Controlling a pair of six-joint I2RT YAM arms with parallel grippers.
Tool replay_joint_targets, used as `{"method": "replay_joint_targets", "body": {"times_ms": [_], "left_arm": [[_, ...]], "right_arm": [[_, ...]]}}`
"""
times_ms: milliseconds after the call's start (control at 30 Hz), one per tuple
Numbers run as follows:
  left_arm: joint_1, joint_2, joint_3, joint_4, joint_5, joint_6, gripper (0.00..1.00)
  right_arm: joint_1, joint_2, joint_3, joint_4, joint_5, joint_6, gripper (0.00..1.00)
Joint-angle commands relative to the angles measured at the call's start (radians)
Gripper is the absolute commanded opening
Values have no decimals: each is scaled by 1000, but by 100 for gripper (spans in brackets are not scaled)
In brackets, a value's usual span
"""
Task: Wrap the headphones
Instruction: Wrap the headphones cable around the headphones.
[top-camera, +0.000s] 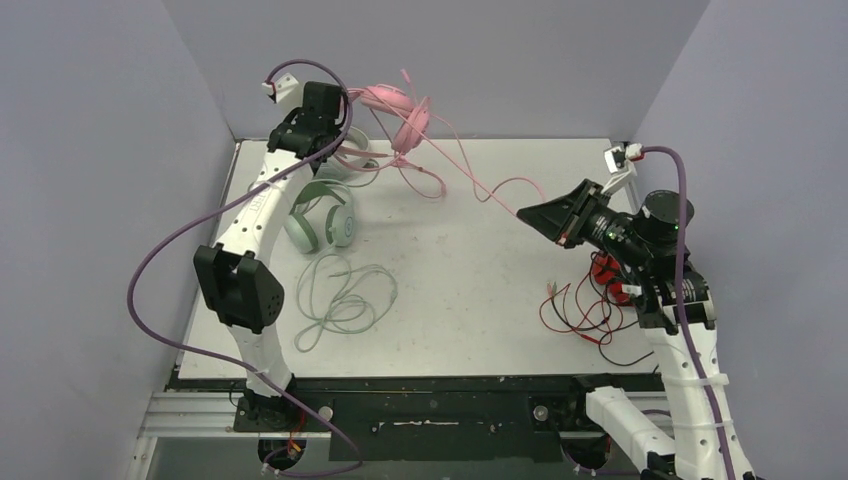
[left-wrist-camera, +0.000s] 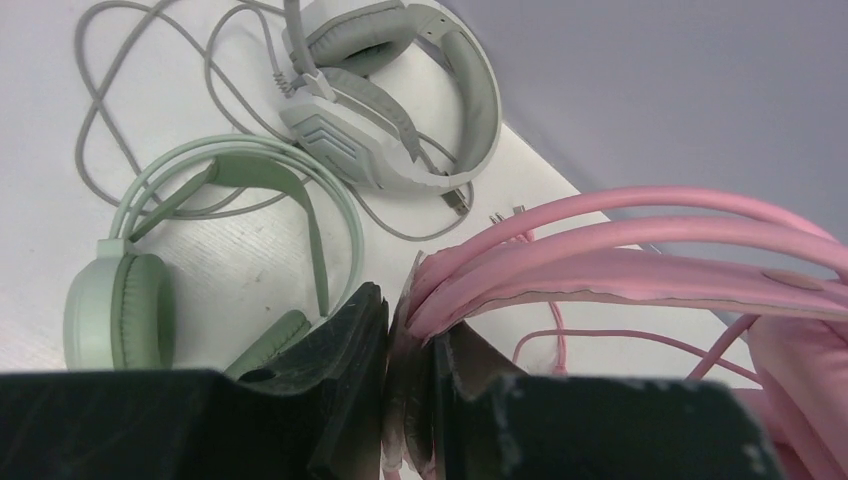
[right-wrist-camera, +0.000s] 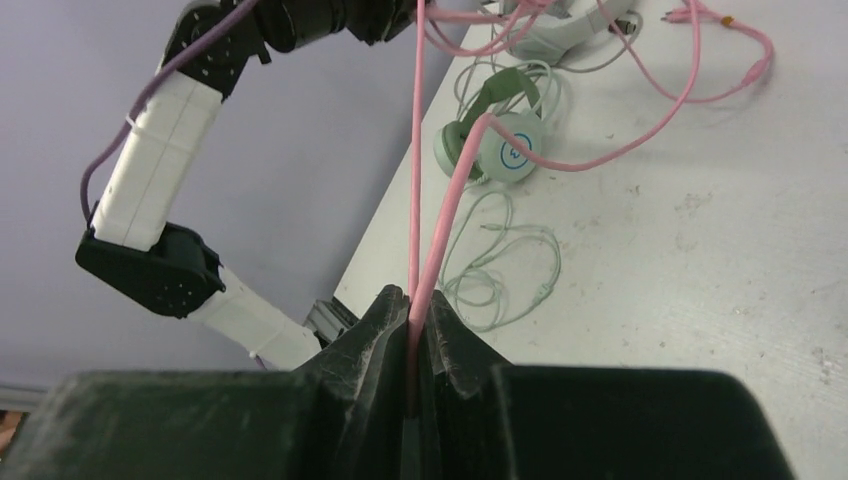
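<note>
My left gripper (top-camera: 345, 100) is shut on the headband of the pink headphones (top-camera: 405, 118) and holds them in the air at the back left; the band (left-wrist-camera: 620, 255) runs right from the jaws. My right gripper (top-camera: 528, 212) is shut on the pink cable (right-wrist-camera: 440, 220), which stretches from the headset to it (top-camera: 470, 180). The mint green headphones (top-camera: 325, 222) lie on the table with their cable (top-camera: 335, 295) in loose loops. The pale grey-white headphones (left-wrist-camera: 385, 95) lie at the back left, mostly hidden behind the left arm in the top view.
A red and black bundle of wires (top-camera: 590, 310) lies on the table (top-camera: 480, 300) at the right, under the right arm. Grey walls (top-camera: 450, 50) close in the back and both sides.
</note>
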Motion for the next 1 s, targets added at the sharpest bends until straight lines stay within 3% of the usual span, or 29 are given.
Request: {"method": "replay_joint_targets", "body": {"times_ms": [0, 233, 367, 667, 967], "left_arm": [[60, 55, 138, 38, -46, -125, 0], [57, 72, 188, 42, 48, -124, 0], [56, 66, 179, 58, 103, -129, 0], [-9, 50, 128, 103, 219, -98, 0], [-3, -13, 35, 165, 431, -78, 0]], "right_arm": [[21, -71, -92, -58, -92, -63, 0], [62, -97, -343, -31, -64, -84, 0], [161, -60, -423, 45, -11, -66, 0], [499, 123, -373, 214, 217, -48, 0], [522, 300, -398, 263, 291, -89, 0]]}}
